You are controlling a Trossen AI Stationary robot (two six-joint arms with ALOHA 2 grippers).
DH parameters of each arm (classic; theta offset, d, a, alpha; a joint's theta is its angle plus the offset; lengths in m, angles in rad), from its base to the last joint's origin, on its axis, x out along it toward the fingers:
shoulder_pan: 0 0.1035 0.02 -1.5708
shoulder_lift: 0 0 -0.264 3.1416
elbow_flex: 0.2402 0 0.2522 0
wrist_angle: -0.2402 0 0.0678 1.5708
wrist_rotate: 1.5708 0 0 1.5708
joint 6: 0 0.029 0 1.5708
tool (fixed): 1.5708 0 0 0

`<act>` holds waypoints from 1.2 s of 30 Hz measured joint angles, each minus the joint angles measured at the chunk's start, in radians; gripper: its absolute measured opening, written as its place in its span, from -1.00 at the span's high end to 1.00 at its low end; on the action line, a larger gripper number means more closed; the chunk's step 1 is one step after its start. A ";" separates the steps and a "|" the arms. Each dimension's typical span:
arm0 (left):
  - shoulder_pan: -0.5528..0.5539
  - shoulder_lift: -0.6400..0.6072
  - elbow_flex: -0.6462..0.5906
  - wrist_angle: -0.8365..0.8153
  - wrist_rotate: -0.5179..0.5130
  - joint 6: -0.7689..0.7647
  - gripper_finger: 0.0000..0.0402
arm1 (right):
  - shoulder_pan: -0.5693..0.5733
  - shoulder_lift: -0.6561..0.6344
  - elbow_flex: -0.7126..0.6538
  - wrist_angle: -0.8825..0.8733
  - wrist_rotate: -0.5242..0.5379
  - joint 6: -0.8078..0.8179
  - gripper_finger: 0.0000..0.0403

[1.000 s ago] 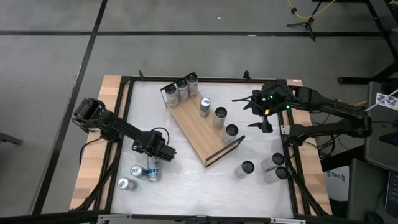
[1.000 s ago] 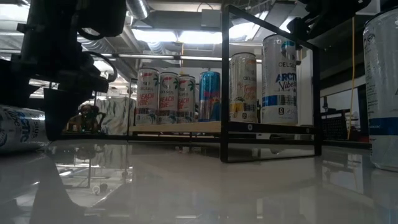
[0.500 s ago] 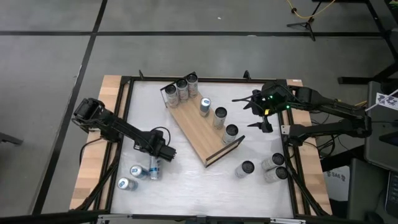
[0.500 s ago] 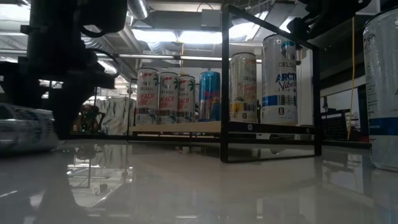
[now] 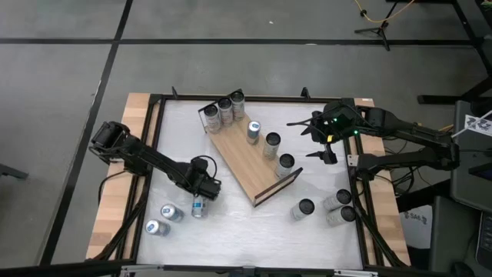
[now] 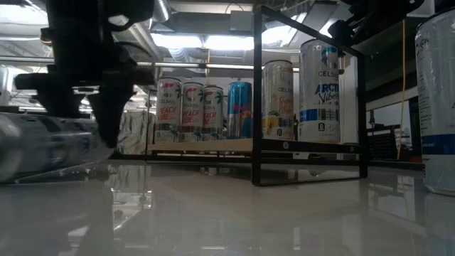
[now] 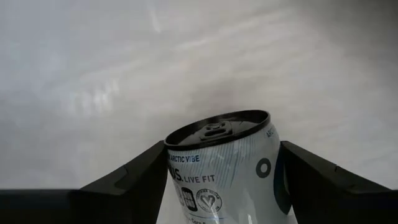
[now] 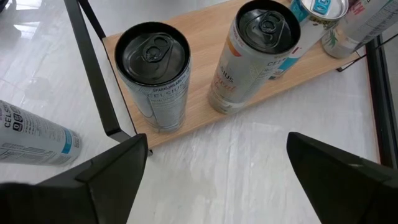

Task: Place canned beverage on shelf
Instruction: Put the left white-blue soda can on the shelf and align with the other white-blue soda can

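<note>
A white and blue can (image 5: 197, 206) sits between the fingers of my left gripper (image 5: 204, 190) at the near left of the table; in the left wrist view its black lid (image 7: 217, 127) shows past the fingertips. The shelf (image 5: 246, 158), a wooden board with black wire ends, lies slantwise mid-table with several cans standing on it. My right gripper (image 5: 315, 138) hangs open above the table's far right, beside the shelf, with nothing between its fingers (image 8: 106, 180). My left gripper pinches the can's round side (image 7: 177, 180) between its two fingers, one on each flank, a little below the lid's rim. The fingers come steeply from above and lie across the can. The can sits tilted; whether its bottom end rests on the table is hidden.
Two more cans (image 5: 171, 213) (image 5: 156, 228) stand on the table close to the left gripper, toward the near left corner. Three cans (image 5: 305, 208) (image 5: 336, 201) (image 5: 342, 215) stand or lie near the right edge. A black frame (image 5: 154, 104) rims the table.
My left gripper has turned at the wrist and shifted a little toward the shelf. The can, which lay flat beside the other two, has come along with it, away from them, and now shows shorter from above, tipped out of its flat lie.
</note>
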 joint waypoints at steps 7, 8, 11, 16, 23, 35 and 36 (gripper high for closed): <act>0.000 0.000 0.016 -0.003 -0.154 0.006 -0.28 | 0.000 0.000 0.000 0.000 0.000 0.000 -0.88; 0.000 0.000 0.016 -0.004 -0.174 0.006 -0.28 | 0.000 0.000 0.000 0.000 0.000 0.000 -0.88; 0.000 0.000 0.016 -0.004 -0.245 0.005 -0.28 | 0.000 0.000 0.000 0.000 0.000 0.000 -0.88; 0.000 0.000 0.016 -0.006 -0.391 0.005 -0.28 | 0.000 0.000 0.000 0.000 0.000 0.000 -0.88; -0.014 0.000 0.016 -0.006 -0.648 0.005 -0.27 | 0.000 0.000 0.000 0.000 0.000 0.000 -0.88; -0.034 0.000 0.016 -0.009 -0.943 0.006 -0.27 | 0.000 0.000 0.000 0.000 0.000 0.000 -0.88; -0.035 0.000 0.016 -0.010 -0.943 0.008 -0.27 | 0.000 0.000 0.000 0.000 0.000 0.000 -0.88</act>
